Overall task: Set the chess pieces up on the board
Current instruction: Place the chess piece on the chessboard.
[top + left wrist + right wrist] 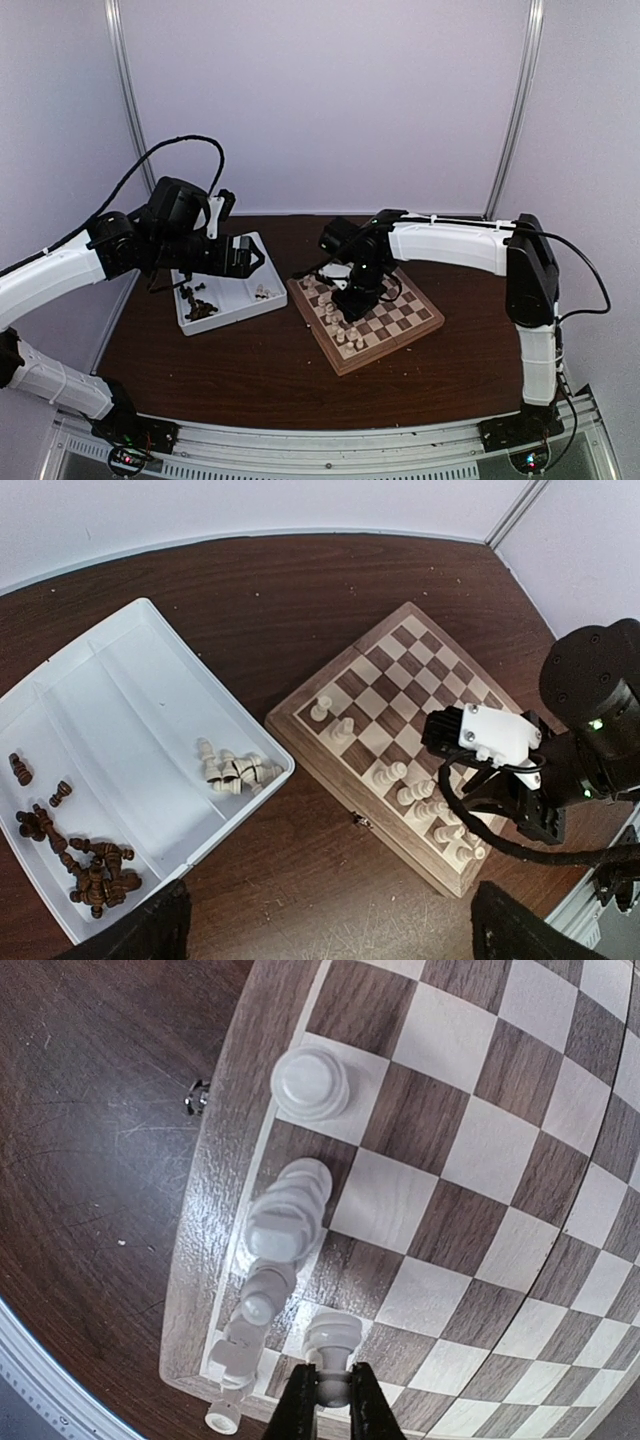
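Showing dim, flat, bluish light in the top external view, tinting the white walls point(320, 100) lilac. Crushing the dark table point(250, 380) and black arm joints point(175, 215) to near-featureless. Running soft and low-detail, smearing chess pieces point(345, 335) into pale blobs. Throwing only faint diffuse shadows beside the tray point(228, 318) and board point(415, 318). Looking brighter and sharper from the left wrist, resolving wood grain, catching mild sheen on the tabletop, bowing the far table edge. Rendering left fingers point(140, 930) as dark masses at the bottom corners. Bulging strongly from the right wrist, curving the board border, glaring whitish on its varnish, softening the nearest white piece point(332, 1335) and right fingertips point(300, 1410).
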You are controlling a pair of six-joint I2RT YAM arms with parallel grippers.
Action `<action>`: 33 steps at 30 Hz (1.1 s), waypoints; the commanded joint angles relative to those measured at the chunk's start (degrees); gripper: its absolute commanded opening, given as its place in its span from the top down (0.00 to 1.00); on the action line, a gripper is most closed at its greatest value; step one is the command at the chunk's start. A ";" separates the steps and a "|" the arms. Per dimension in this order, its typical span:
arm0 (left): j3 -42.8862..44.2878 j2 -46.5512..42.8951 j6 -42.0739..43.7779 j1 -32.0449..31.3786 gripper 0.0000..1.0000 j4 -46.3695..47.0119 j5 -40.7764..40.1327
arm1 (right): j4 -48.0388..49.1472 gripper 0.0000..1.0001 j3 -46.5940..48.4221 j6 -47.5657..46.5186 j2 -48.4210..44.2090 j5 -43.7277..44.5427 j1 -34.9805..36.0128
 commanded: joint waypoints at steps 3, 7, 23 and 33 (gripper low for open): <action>1.02 -0.17 1.06 0.37 0.03 0.13 -0.74 | -1.49 0.98 2.21 -0.82 1.72 2.33 -0.47; 0.93 -0.19 1.02 0.43 0.03 0.05 -0.91 | -1.87 0.97 3.07 -0.88 2.51 2.12 -0.75; 1.11 0.36 0.60 0.59 0.03 -0.61 -0.86 | -2.31 0.92 4.64 -1.32 4.43 1.08 -1.19; 0.78 0.11 0.70 0.89 0.03 -0.70 -0.81 | -3.00 0.89 5.49 -1.58 5.73 0.16 -1.17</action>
